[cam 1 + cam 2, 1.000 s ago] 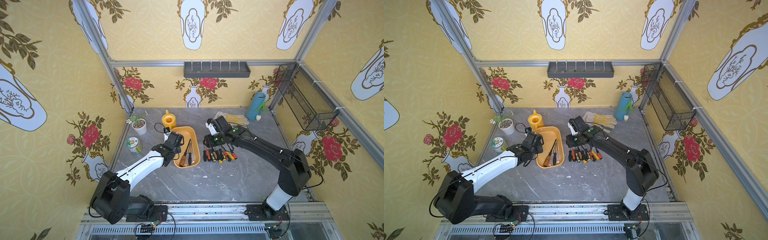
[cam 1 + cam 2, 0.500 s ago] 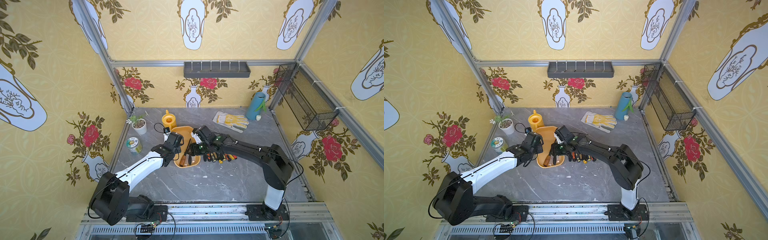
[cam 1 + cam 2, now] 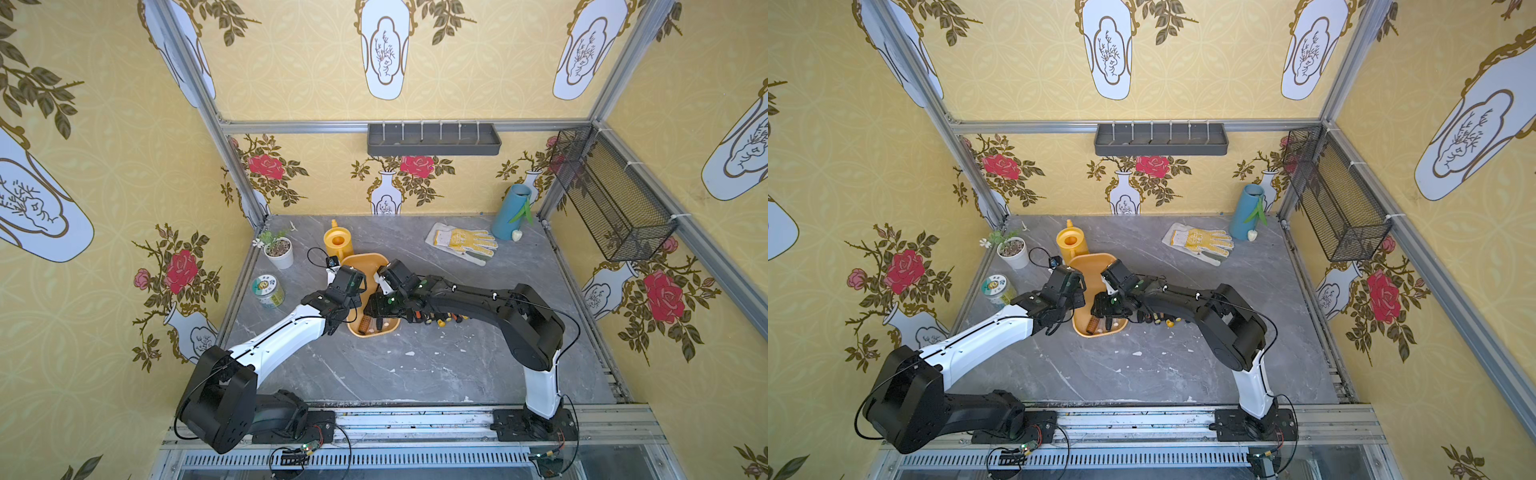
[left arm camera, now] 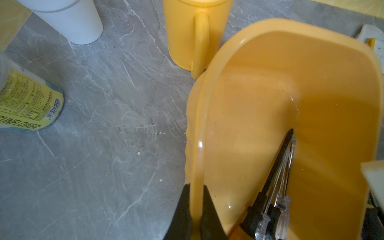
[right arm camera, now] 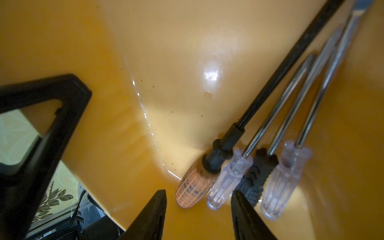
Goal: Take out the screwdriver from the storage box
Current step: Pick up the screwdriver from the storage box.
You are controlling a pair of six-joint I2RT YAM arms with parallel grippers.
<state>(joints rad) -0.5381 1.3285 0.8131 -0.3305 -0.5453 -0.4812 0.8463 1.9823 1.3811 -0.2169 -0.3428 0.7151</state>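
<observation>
- The shallow yellow-orange plastic storage box [image 3: 365, 262] sits on the grey marbled table [image 3: 415, 365]. Judging by what lies in it, the task is unfinished: no tool is lifted yet.
- The left gripper [image 4: 196, 209] is at the box's long side, its black fingers pinching the rolled rim, apparently to steady the box.
- The right gripper [image 5: 198, 199] hangs inside the box at the end nearest the robot bases. Its jaws are spread and hold nothing, so the grasp and lift-out are left to do.
- Four tools lie side by side on the box floor: an orange-handled screwdriver [image 5: 193, 187] with a black shaft, a clear-handled screwdriver [image 5: 226, 180], a black-handled screwdriver [image 5: 257, 172] and a second clear-handled screwdriver [image 5: 284, 176].
- The first two handles lie under the gap between the spread jaws. Whether a fingertip touches either cannot be told.
- A row of small bright-handled screwdrivers [image 3: 441, 322] lies on the table just beside the box. The right arm hides most of it in both top views, so their count is unclear.
- The longest shafts are cut off in the right wrist view.
</observation>
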